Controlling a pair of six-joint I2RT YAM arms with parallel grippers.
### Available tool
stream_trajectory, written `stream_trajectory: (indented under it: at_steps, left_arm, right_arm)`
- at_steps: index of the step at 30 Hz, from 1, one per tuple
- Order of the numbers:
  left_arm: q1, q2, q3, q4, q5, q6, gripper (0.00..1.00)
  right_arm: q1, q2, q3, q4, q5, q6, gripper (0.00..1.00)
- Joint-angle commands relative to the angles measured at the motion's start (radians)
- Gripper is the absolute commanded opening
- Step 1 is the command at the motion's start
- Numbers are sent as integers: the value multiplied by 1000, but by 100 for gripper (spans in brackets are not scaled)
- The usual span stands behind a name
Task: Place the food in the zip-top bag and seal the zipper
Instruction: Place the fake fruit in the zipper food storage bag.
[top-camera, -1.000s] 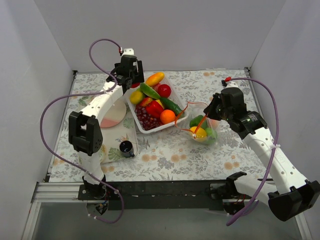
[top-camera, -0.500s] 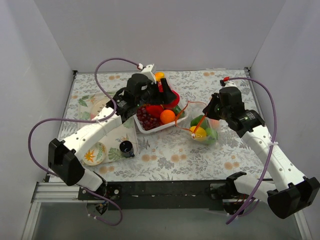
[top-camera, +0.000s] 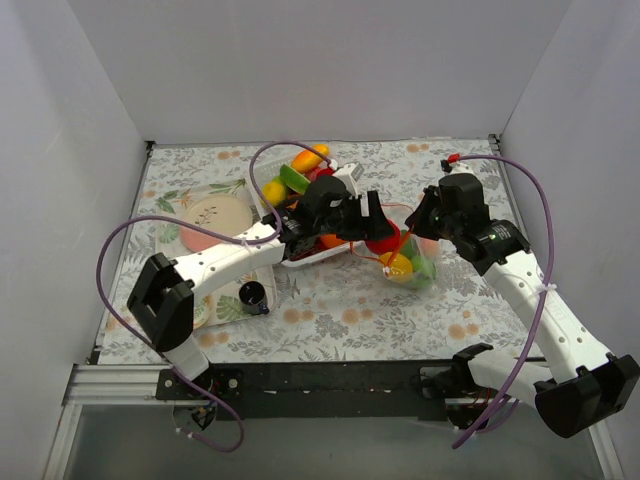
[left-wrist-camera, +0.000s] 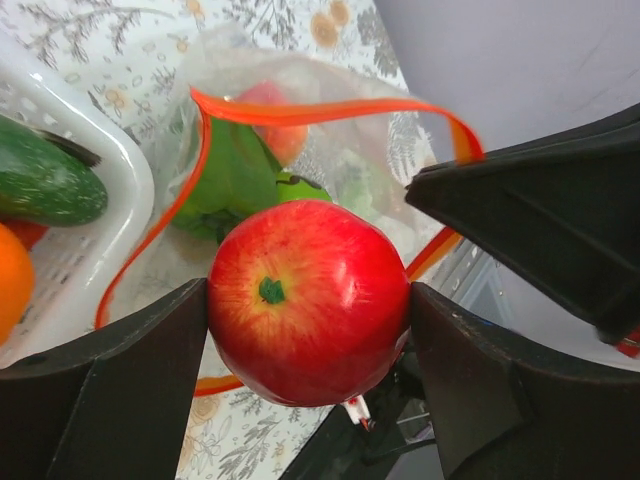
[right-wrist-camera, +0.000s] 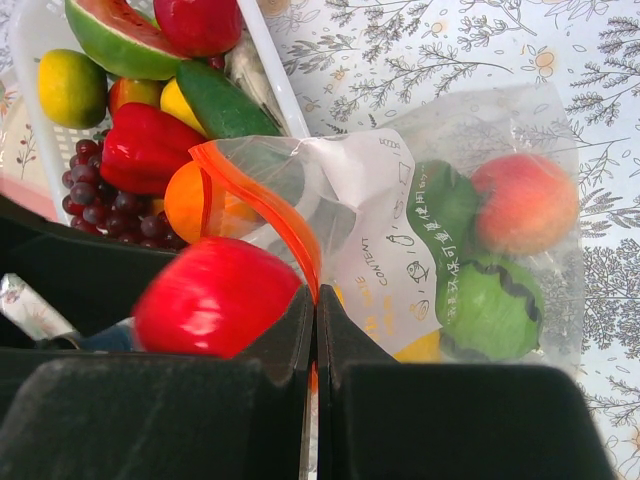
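My left gripper is shut on a red apple, one piece of the food, and holds it just above the open mouth of the zip-top bag. My right gripper is shut on the orange-red zipper and holds the mouth up. Inside the bag lie green pieces, a peach and something yellow. More food fills the white tray: a watermelon slice, a red pepper, grapes, a cucumber.
A pink plate lies at the left on a leaf-patterned tray. A small black cup stands near the front left. White walls close in the table at the back and on both sides.
The left arm has swung right from the tray's far end, carrying the red apple over the tray to the bag's mouth. The right arm has stayed put, gripping the zipper.
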Motion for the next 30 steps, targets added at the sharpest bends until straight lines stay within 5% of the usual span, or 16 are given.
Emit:
stream_trajectory:
  at_steps: [1, 5, 13, 20, 26, 30]
  left_arm:
    - [-25, 39, 35, 32, -15, 5, 78]
    - [-25, 51, 58, 35, -31, 23, 98]
    - [-27, -4, 68, -11, -41, 72, 98]
    - [-13, -96, 87, -106, -87, 98, 84]
    - [108, -150, 92, -195, -164, 128, 77]
    - [208, -156, 118, -274, -334, 213, 82]
  right_arm:
    - [4, -26, 28, 29, 2, 3, 1]
    - [3, -29, 25, 27, 2, 4, 1]
    - [4, -32, 18, 30, 8, 1, 1]
    - [4, -24, 19, 44, 2, -2, 1]
    - [-43, -16, 103, -29, 62, -51, 1]
    - [-134, -30, 183, -36, -74, -42, 1]
